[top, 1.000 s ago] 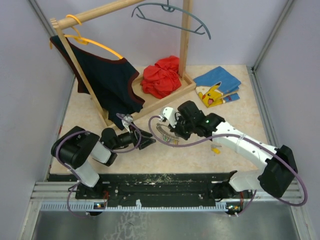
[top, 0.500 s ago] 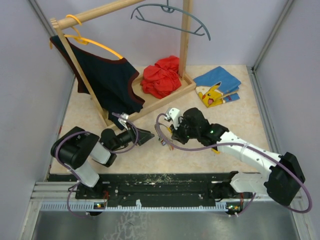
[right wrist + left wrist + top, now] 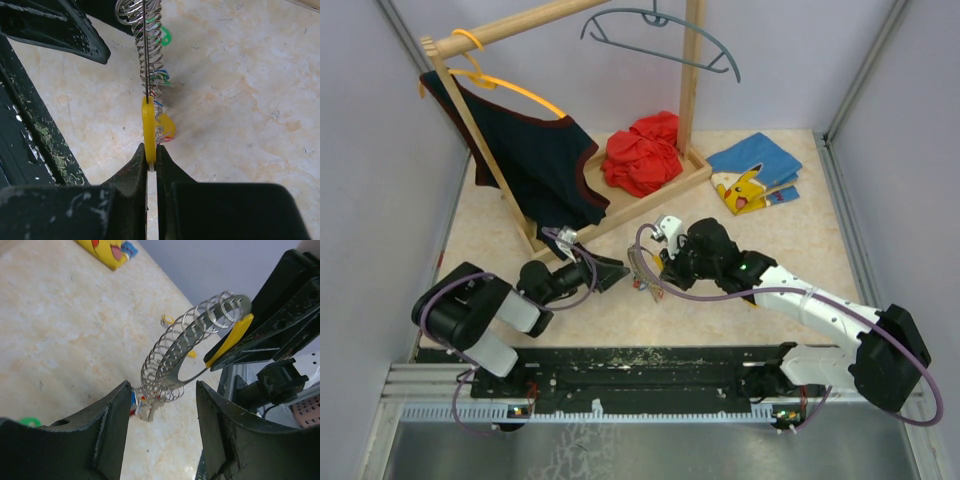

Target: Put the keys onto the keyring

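Observation:
My right gripper (image 3: 663, 264) is shut on the yellow curved piece (image 3: 148, 130) of the keyring (image 3: 148, 55). It holds the ring upright well above the table. The thin silvery ring (image 3: 190, 342) is strung with many small wire loops. The keys (image 3: 137, 402) with red and blue tags hang at its low end, above the table. My left gripper (image 3: 611, 272) is open, and the ring's low end stands just beyond its fingertips (image 3: 120, 405), between the jaws. A green tag (image 3: 163, 35) lies on the table beside the left gripper.
A small lone yellow piece (image 3: 168, 320) lies on the table behind the ring. A wooden clothes rack (image 3: 620, 205) with a dark top, an orange hanger and a red cloth stands at the back. A blue and yellow cloth (image 3: 752, 172) lies at the back right.
My right gripper has carried the keyring left and lower, toward the left gripper. The left gripper has shifted slightly forward toward the ring and stays open.

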`<action>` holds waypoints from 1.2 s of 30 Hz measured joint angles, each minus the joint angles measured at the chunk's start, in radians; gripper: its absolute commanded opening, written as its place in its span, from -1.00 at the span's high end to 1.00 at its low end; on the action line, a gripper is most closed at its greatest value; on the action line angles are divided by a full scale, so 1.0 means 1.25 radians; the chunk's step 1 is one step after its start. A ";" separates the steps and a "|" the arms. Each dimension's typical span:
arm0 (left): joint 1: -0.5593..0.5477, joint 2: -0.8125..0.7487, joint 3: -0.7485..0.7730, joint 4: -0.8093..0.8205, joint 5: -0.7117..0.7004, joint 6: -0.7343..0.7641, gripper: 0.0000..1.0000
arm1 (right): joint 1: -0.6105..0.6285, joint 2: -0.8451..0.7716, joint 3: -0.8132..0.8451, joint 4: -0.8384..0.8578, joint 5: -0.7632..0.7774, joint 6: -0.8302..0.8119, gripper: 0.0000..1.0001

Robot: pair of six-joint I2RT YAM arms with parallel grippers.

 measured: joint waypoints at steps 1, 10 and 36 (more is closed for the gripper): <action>-0.001 -0.013 -0.003 0.000 -0.004 0.012 -0.20 | 0.000 0.000 0.000 -0.001 -0.002 0.000 1.00; -0.015 -0.155 -0.001 -0.026 -0.046 0.161 -0.25 | 0.000 0.000 0.000 -0.004 -0.013 0.000 1.00; -0.150 -0.146 -0.001 -0.161 -0.186 0.452 -0.07 | 0.000 0.031 0.126 -0.172 0.004 -0.025 1.00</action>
